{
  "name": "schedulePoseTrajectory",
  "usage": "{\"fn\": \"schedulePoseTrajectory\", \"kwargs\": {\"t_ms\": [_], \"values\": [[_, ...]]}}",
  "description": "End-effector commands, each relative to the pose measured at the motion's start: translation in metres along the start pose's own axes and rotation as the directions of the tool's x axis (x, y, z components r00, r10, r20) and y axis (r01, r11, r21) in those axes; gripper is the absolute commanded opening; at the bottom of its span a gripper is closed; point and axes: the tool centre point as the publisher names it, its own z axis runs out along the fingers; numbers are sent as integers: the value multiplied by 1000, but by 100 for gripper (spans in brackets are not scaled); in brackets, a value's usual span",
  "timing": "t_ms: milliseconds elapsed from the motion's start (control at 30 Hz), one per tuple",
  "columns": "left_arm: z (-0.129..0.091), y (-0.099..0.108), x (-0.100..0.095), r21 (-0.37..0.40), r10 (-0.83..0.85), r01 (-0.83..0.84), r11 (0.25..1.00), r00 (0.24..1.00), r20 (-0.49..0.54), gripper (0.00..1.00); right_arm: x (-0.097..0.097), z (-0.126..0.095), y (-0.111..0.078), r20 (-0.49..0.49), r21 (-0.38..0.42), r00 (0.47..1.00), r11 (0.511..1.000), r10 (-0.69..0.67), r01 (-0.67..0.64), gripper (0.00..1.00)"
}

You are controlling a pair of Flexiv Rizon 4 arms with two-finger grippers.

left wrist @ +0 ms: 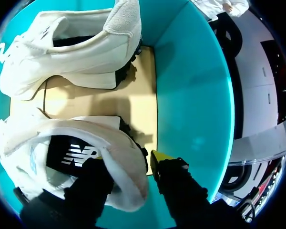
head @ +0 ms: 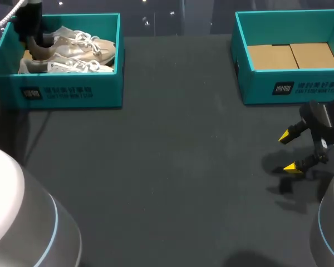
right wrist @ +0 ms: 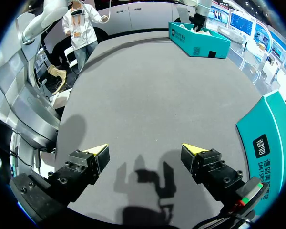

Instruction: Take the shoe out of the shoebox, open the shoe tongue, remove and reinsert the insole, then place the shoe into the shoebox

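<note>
1. The shoe [left wrist: 81, 162] sits upright in the left shoebox [head: 72, 92], with its heel near the teal end wall. Only a narrow strip of box floor shows between heel and wall.
2. A second shoe [left wrist: 71, 52] lies beside it in the same box, heel toward the same wall. A band of bare cardboard floor separates the two.
3. The left gripper [left wrist: 126, 164] straddles the first shoe's heel collar, close to the end wall. It is opening, letting go of the collar.
4. The left arm [head: 30, 25] comes down into the left end of this box, which stands at the far left corner of the surface [head: 172, 167].
5. The right shoebox [head: 292, 89] stands at the far right corner, well apart from the left one, and its cardboard floor is showing.
6. The right gripper [head: 289, 151] hovers above the surface in front of that box, near the right edge. Its yellow tips are spread wide and hold nothing.
7. A broad stretch of dark surface runs between the two boxes and in front of them.
</note>
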Motion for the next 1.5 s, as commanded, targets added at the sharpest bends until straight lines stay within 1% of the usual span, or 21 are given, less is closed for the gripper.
{"fn": "schedulePoseTrajectory", "kwargs": {"t_ms": [33, 67, 167, 200, 267, 300, 400, 567, 633, 933, 1100, 1400, 1500], "values": [[0, 5, 1, 7, 1, -1, 1000, 1000, 6, 53, 1, 0, 0, 1, 1, 1000, 1000, 0, 0, 100], [0, 5, 1, 7, 2, -2, 1000, 1000, 9, 54, 1, 0, 0, 1, 1, 1000, 1000, 0, 0, 100], [-7, 3, 3, 2, 9, -9, 1000, 1000, 29, 66, 1, 0, 0, 1, 1, 1000, 1000, 0, 0, 100], [-10, 2, 3, 0, 9, -9, 1000, 999, 35, 69, 1, 0, 0, 1, 1, 1000, 1000, 0, 0, 100], [-17, 0, 3, -14, 8, -7, 1000, 999, 51, 70, 1, 0, 0, 1, 1, 1000, 1000, 0, 0, 100], [-21, -2, 3, -20, 9, -8, 1000, 998, 57, 71, 1, 0, 0, 1, 1, 1000, 1000, 0, 0, 100], [-35, -6, 3, -32, 10, -7, 999, 997, 75, 84, 1, 0, 0, 1, 1, 1000, 1000, 0, 0, 100], [-57, -13, 5, -38, 22, -18, 999, 994, 105, 98, 1, 0, 0, 1, 1, 1000, 1000, 0, 0, 100], [-66, -16, 7, -37, 26, -22, 999, 993, 116, 100, 1, 0, 0, 1, 1, 1000, 1000, 0, 0, 100], [-95, -34, 16, -34, 49, -45, 998, 989, 138, 100, 1, 0, 0, 1, 1, 1000, 1000, 0, 0, 100], [-107, -53, 22, -32, 67, -63, 998, 988, 137, 100, 1, 0, 0, 1, 1, 1000, 1000, 0, 0, 100], [-117, -100, 32, -5, 72, -72, 997, 988, 135, 100, 1, 0, 0, 1, 1, 1000, 1000, 0, 0, 100], [-117, -103, 32, -1, 64, -64, 998, 989, 132, 100, 1, 0, 0, 1, 1, 1000, 1000, 0, 0, 100]]}}
